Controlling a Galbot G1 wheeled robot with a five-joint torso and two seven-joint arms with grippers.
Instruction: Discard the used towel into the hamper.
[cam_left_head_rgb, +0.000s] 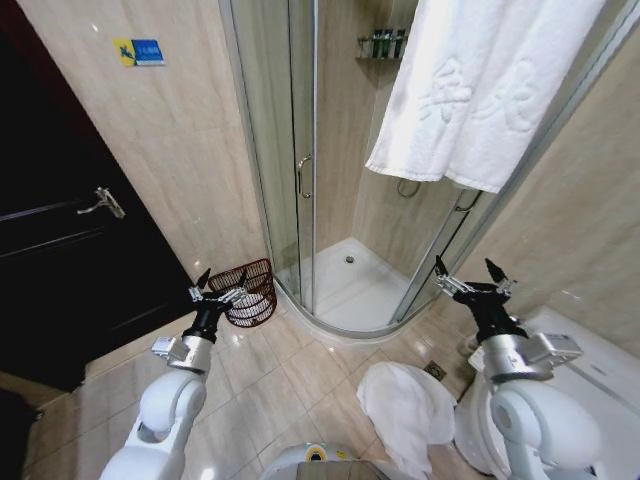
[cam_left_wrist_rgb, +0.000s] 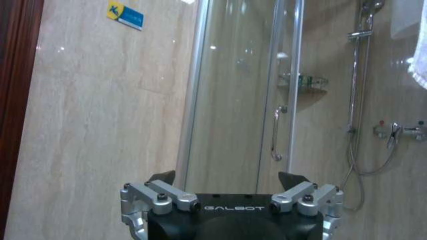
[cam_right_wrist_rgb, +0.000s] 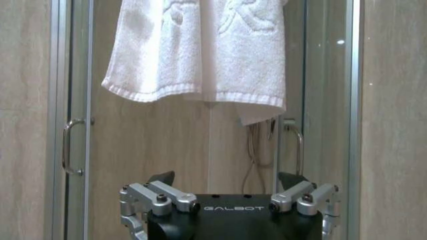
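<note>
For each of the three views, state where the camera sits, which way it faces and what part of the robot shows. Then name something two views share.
Head: high up, looking down at hamper, both open grippers, left and right.
Left wrist: behind left gripper, facing shower door.
Right wrist: behind right gripper, facing hanging towel.
Shared: towel, head and right wrist.

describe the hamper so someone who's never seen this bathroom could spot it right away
Start at the curved glass shower enclosure. At its left foot, against the beige tiled wall, stands the hamper on the floor, just beyond the left gripper. It is a small round basket of dark reddish-brown open weave, see-through, unlike the white cloth heaped on the floor nearby.
</note>
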